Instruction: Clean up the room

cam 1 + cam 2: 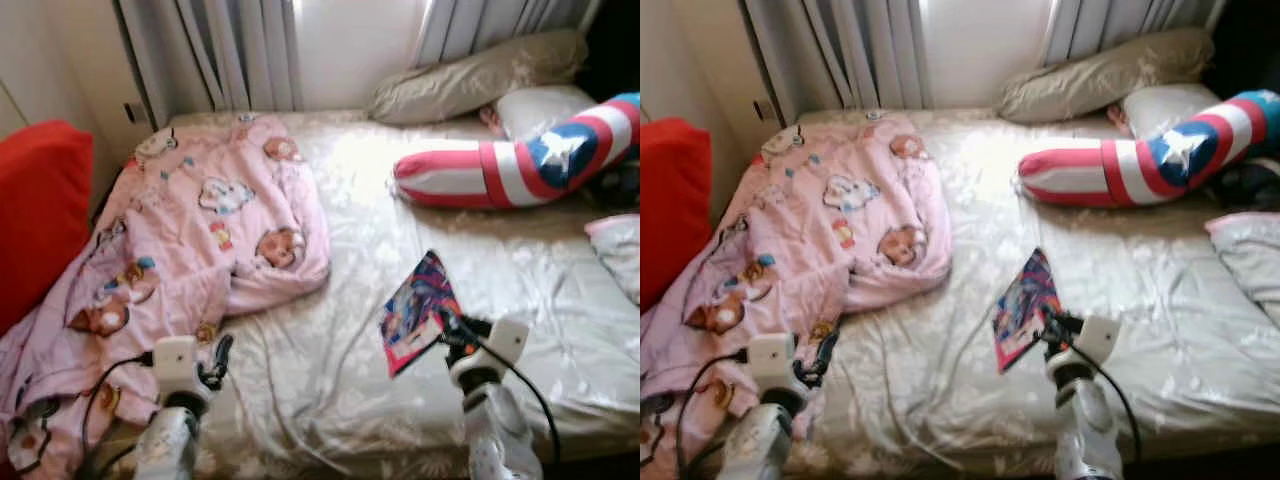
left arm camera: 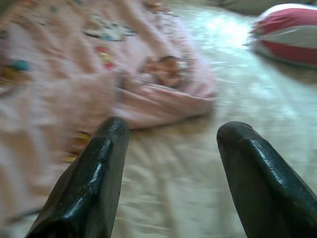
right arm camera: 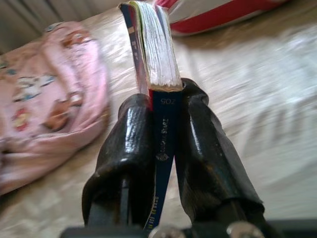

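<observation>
My right gripper (image 1: pixel 447 331) is shut on a colourful book (image 1: pixel 417 310), held tilted above the bed's beige sheet (image 1: pixel 340 340); in the right wrist view both black fingers (image 3: pixel 130 148) clamp the book (image 3: pixel 154 49) near its spine. A crumpled pink cartoon blanket (image 1: pixel 190 235) covers the bed's left side. My left gripper (image 1: pixel 222 358) is open beside the blanket's near edge, its fingers (image 2: pixel 94 183) apart with nothing between them.
A red, white and blue star bolster (image 1: pixel 520 160) lies at the bed's right. Beige and white pillows (image 1: pixel 480 75) rest by the curtains (image 1: pixel 220 50). A red cushion (image 1: pixel 35 215) stands at the left. A pale pillow (image 1: pixel 618 250) lies at the right edge.
</observation>
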